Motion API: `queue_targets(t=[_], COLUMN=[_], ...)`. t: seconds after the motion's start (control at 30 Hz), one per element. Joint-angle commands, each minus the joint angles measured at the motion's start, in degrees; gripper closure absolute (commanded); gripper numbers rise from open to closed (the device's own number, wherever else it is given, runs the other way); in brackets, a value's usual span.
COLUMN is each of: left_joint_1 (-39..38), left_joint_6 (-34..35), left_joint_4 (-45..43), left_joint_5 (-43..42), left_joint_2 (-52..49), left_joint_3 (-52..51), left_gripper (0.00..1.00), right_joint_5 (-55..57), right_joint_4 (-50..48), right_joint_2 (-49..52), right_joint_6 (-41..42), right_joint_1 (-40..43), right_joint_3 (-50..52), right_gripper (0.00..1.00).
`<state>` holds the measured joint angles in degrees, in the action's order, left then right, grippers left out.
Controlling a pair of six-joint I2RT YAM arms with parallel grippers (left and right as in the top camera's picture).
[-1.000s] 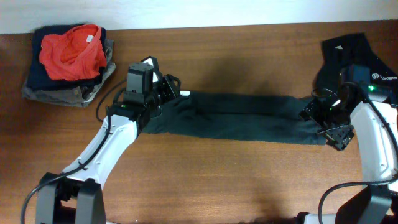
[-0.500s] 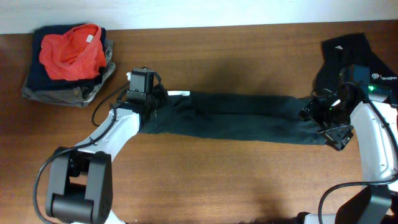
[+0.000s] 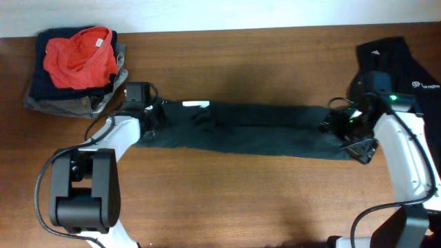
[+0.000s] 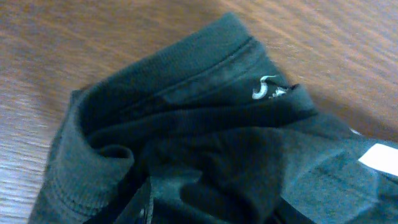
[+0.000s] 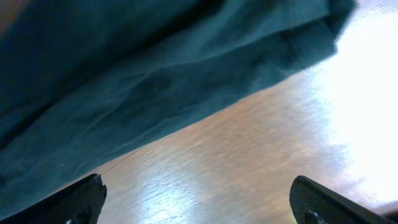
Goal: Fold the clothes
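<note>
Black shirt (image 3: pixel 255 129) lay folded into a long band across the table (image 3: pixel 241 200), stretched between my two arms. I judged its bunched end could drag crooked: the left gripper (image 3: pixel 147 116) sat on it, and I couldn't tell whether it gripped. My right gripper (image 5: pixel 199 202) gaped wide and empty over bare wood, just beside the other end.

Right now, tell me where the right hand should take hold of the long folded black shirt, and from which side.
Probably its right end, at the edge nearest the robot. The shirt lies flat as a long strip, so its end edge is free. The open right hand sits over bare table beside it; come from above, sliding one finger under.
</note>
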<state>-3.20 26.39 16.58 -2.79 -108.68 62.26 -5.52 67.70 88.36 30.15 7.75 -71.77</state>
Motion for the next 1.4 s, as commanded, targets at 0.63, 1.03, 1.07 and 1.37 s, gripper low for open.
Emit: queue_targets(t=[0.63,1.03,1.07,1.37], left_joint_1=[3.5,-1.7,-1.6,-1.0], left_joint_6=[-2.5,-2.5,-2.5,-4.2], left_joint_4=[10.6,10.9,10.7,10.0], left_joint_5=[-9.9,-10.5,-10.3,-4.4], left_joint_2=[17.1,4.8,4.1,-0.5], left_joint_3=[0.0,0.0,0.0,0.0], left_gripper=[0.52,0.52,0.52,0.52], right_joint_5=[-0.3,0.6,1.4,4.8], right_joint_4=[-8.9,-13.7,-13.7,-13.8], right_joint_2=[6.3,18.9,19.2,20.1], right_joint_6=[-6.3,-7.5,-7.5,-9.0], right_joint_1=[-15.7,-13.9,-13.6,-7.3], right_joint_3=[0.5,0.5,0.5,0.5], right_gripper=[0.92,0.96,0.96,0.96])
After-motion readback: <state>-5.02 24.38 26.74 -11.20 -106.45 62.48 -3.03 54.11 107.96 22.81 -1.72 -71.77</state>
